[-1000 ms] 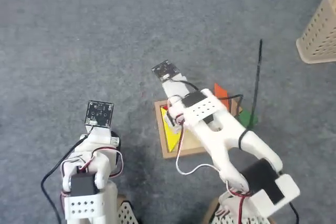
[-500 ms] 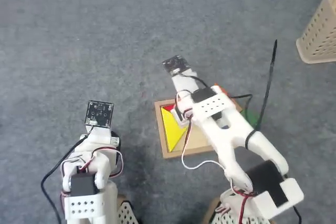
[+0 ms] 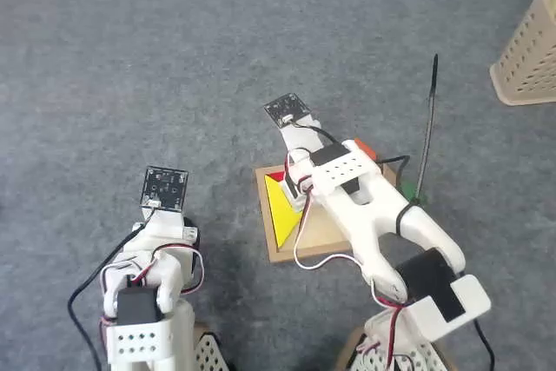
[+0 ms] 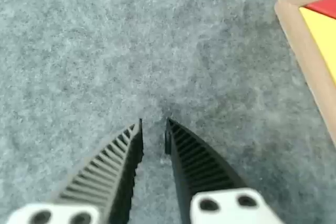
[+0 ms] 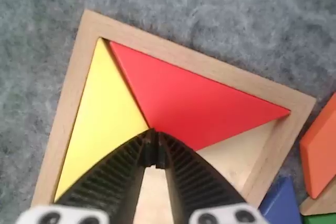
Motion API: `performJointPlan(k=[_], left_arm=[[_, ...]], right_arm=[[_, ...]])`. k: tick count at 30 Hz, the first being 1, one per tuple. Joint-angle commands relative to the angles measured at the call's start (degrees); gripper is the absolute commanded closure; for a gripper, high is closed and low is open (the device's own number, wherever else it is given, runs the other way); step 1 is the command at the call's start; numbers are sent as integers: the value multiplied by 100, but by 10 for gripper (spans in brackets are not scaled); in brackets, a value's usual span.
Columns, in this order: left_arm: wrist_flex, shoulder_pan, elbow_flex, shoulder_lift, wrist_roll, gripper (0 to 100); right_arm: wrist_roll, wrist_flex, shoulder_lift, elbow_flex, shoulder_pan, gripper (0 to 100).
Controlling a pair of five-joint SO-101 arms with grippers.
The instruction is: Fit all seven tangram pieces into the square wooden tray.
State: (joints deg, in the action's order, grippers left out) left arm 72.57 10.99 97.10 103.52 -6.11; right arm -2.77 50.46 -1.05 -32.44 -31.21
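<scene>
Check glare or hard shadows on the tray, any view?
High view: even light, no glare on the wooden tray. Right wrist view: red triangle and yellow triangle evenly lit, no hotspots. Left wrist view: its corner shows no glare.

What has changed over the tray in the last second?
The right arm swung a little to the right over the wooden tray, then came partly back; more of the yellow triangle is uncovered than before. It took hold of nothing; the right gripper is shut and empty. The left arm, tray and red triangle stayed put.
</scene>
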Motion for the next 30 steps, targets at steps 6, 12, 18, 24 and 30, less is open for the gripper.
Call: performJointPlan(k=[6,12,18,24,30], left_arm=[[0,-18,-57,123,44,929],[0,-18,-57,123,44,929],[0,-18,-57,123,44,929],[0,-18,-57,123,44,929],[0,-18,-57,123,44,929]], right_arm=[[-97,1051,2167,273,365,893],[-97,1182,2554,273,1385,864],[-527,1279,1666,686,1516,861],[-580,1745,31,2163,1596,860],[-571,1710,-1279,3147,1622,860]])
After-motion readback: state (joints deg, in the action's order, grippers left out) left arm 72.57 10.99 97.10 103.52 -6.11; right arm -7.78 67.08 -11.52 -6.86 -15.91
